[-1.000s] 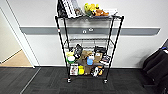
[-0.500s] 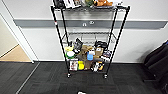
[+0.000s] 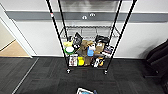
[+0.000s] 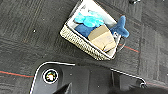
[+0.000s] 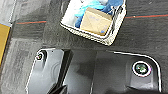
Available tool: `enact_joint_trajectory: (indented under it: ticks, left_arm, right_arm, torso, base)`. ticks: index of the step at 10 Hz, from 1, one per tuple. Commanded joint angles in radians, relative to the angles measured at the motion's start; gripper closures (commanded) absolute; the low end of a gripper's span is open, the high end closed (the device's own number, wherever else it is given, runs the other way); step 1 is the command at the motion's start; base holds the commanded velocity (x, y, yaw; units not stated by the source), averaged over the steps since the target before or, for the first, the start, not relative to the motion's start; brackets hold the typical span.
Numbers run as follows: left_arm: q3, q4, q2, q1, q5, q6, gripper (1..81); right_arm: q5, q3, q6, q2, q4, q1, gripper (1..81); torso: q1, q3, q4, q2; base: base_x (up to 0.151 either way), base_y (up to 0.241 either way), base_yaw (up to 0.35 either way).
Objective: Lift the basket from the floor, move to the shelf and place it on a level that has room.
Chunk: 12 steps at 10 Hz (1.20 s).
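The shelf (image 3: 88, 37) stood against the wall ahead, its lower tiers crowded with boxes and packets while the wire level (image 3: 87, 31) above them looked bare. On the floor (image 3: 42, 77) just before the robot sat the basket (image 4: 87, 37), untouched, holding blue plush toys (image 4: 87, 20) and a cardboard box (image 4: 102, 37). The lift seemed not yet begun, and reaching down to the rim looked needed; whether either gripper was open I cannot tell.

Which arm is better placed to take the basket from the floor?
Neither clearly. The basket sits on the carpet just beyond both wrists, at the head view's bottom centre. I lean slightly left: its long woven side faces that wrist.
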Motion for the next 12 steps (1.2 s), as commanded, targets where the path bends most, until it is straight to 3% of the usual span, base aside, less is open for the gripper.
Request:
enact_joint_trajectory:
  ticks: [1,3,7,9,12]
  left_arm:
    - [-0.034,-0.002,-0.037,-0.145,0.163,-0.009,1.0]
    - [-0.036,0.002,-0.044,-0.194,0.230,-0.009,1.0]
    - [-0.040,0.000,-0.052,-0.244,0.262,-0.009,1.0]
    - [-0.040,0.000,-0.052,-0.260,0.275,-0.009,1.0]
    - [-0.040,0.000,-0.044,-0.274,0.276,-0.009,1.0]
  right_arm:
    - [-0.050,0.008,0.007,-0.017,0.008,0.051,1.0]
    - [-0.053,0.009,0.007,-0.017,0.006,0.051,1.0]
    - [-0.053,0.014,0.007,-0.016,0.006,0.052,1.0]
    - [-0.053,0.011,0.012,-0.011,0.009,0.060,1.0]
    - [-0.083,0.005,0.029,-0.013,0.014,0.086,1.0]
  torso:
    - [0.063,0.001,0.000,-0.098]
    - [0.099,-0.011,0.000,-0.155]
    - [0.186,-0.012,0.000,-0.292]
    - [0.227,-0.107,0.000,-0.356]
    - [0.280,-0.171,0.000,-0.440]
  base:
    - [0.000,0.000,0.000]
    - [0.000,0.000,0.000]
    - [0.000,0.000,0.000]
    - [0.000,0.000,0.000]
    - [0.000,0.000,0.000]
